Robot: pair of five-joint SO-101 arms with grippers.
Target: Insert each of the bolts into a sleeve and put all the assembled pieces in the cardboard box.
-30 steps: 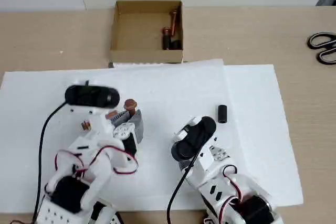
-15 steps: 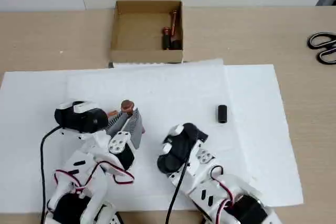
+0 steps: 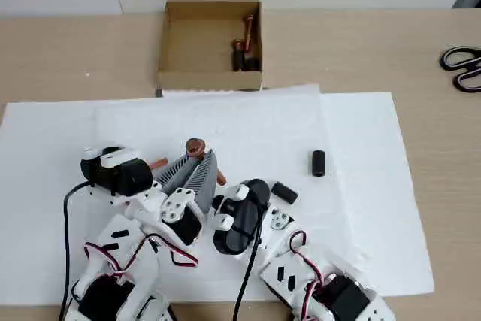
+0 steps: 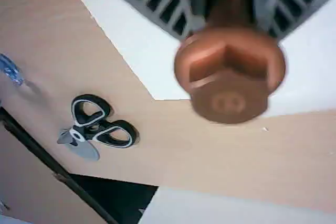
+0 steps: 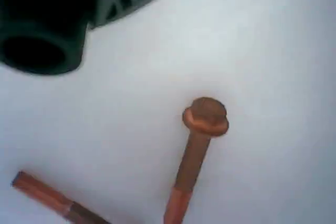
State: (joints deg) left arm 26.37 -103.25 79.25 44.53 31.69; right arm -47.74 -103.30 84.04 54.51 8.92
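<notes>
Over sheet (image 3: 361, 125), left gripper (image 3: 198, 158) clamping hex-headed copper bolt (image 4: 229, 74), right gripper (image 3: 279, 195) pinching black tubular sleeve (image 5: 42, 38).

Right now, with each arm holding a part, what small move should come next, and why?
Likely ease the right gripper's black sleeve toward the left gripper's bolt and line its bore up with the shaft. Each gripper is shut on its part, side by side over the white sheet, and the bolt is not yet in the sleeve.
</notes>
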